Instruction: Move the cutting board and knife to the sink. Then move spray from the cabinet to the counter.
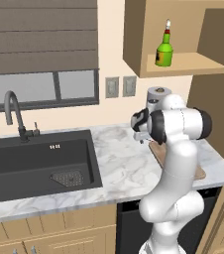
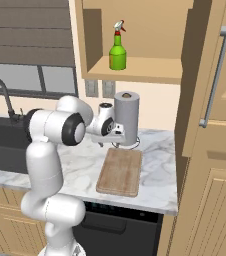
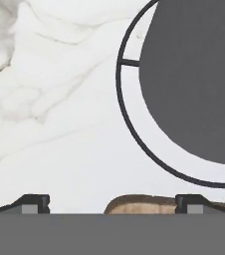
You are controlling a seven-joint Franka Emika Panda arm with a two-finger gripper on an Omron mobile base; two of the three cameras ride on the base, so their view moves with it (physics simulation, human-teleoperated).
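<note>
The cutting board point(image 2: 120, 171) lies on the counter point(image 2: 80, 170) right of the sink point(image 1: 34, 158); in the left base view my arm covers most of the cutting board point(image 1: 199, 171). My gripper point(image 2: 118, 145) hangs open, pointing down over the board's far end, close beside the paper towel roll. In the hand view the gripper point(image 3: 113, 204) has its fingertips point(image 3: 35, 203) wide apart, with nothing between them and the board's rounded end point(image 3: 139, 203) just below. The spray point(image 1: 164, 49) point(image 2: 117, 47) stands upright in the cabinet point(image 2: 145, 67) niche above. The knife is out of view.
A grey paper towel roll point(image 2: 126, 117) point(image 3: 194, 74) on a wire ring base point(image 3: 122, 99) stands at the wall behind the board. A tall panelled cabinet point(image 2: 212, 75) bounds the counter on the right. The faucet point(image 1: 12, 111) rises behind the sink.
</note>
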